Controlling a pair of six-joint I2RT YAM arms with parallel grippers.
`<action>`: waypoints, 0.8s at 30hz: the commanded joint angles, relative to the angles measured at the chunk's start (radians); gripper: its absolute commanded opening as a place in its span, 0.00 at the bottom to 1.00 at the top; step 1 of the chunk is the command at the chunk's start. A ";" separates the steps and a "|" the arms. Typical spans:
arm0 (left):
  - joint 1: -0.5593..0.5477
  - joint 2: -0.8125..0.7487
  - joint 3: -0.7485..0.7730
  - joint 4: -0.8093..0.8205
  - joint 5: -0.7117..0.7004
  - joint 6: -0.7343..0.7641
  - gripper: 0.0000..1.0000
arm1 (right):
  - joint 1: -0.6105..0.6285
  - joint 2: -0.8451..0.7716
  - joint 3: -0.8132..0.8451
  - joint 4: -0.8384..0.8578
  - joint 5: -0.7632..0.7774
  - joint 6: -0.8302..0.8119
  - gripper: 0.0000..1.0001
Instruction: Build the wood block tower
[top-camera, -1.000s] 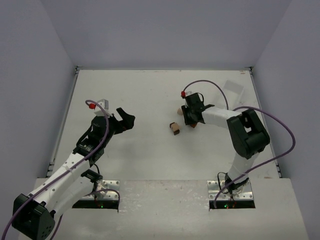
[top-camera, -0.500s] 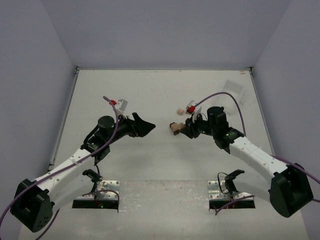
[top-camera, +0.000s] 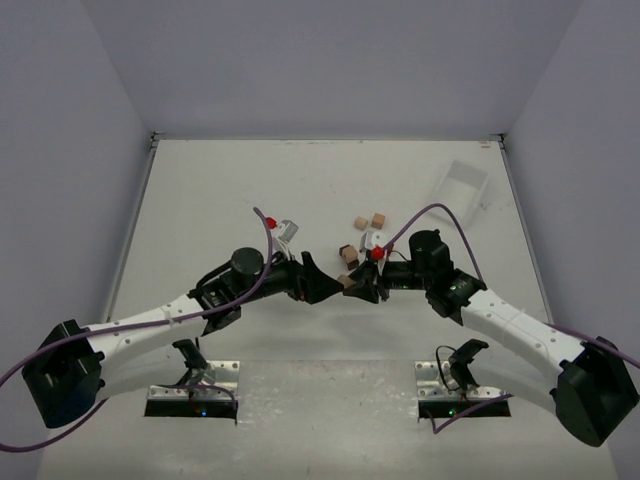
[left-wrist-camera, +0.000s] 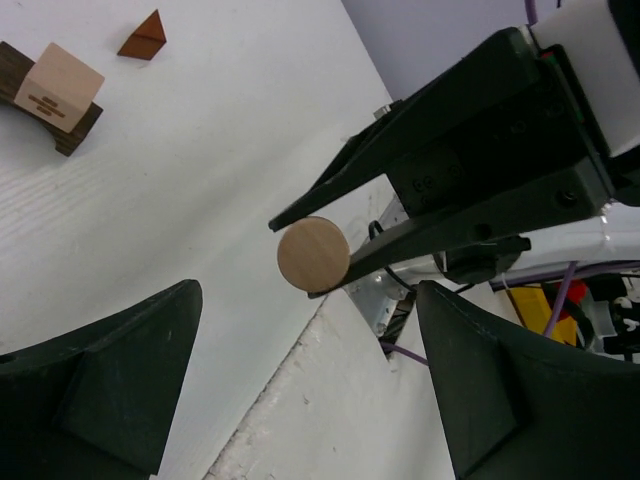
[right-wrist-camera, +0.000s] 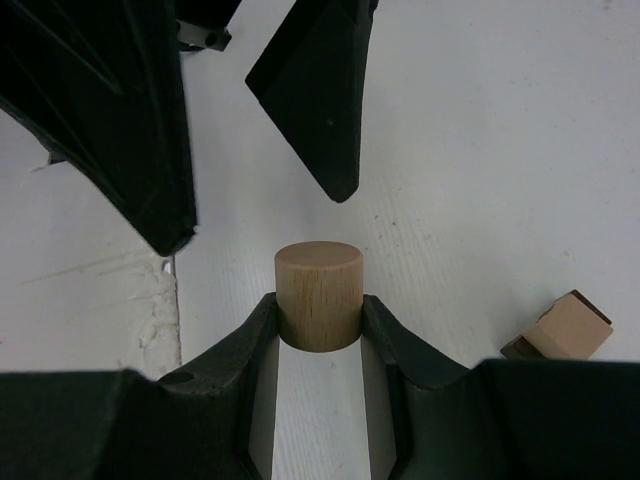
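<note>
My right gripper is shut on a pale tan wooden cylinder and holds it nearly level above the table; it shows in the top view too. My left gripper is open and faces it at close range. In the left wrist view the cylinder sits between the right gripper's fingers, just ahead of my open left gripper. A pale cube on a dark brown block and a reddish-brown wedge lie beyond. The stacked pair and two pale cubes show from above.
A clear plastic tray lies at the back right. The left gripper's fingers hang over the cylinder in the right wrist view, and the stacked blocks are at its right. The table's rough front edge is close below.
Both arms have swung to the front centre. The right gripper has carried the cylinder from beside the blocks toward the left gripper, which has moved right to meet it.
</note>
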 joint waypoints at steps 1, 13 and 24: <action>-0.038 0.059 0.064 0.071 -0.057 -0.033 0.79 | 0.005 -0.013 0.002 0.061 -0.045 -0.014 0.01; -0.077 0.110 0.078 0.120 -0.088 -0.070 0.42 | 0.010 -0.008 0.005 0.025 -0.044 -0.040 0.00; -0.084 0.140 0.084 0.151 -0.046 -0.063 0.22 | 0.010 -0.006 0.002 0.027 -0.025 -0.046 0.00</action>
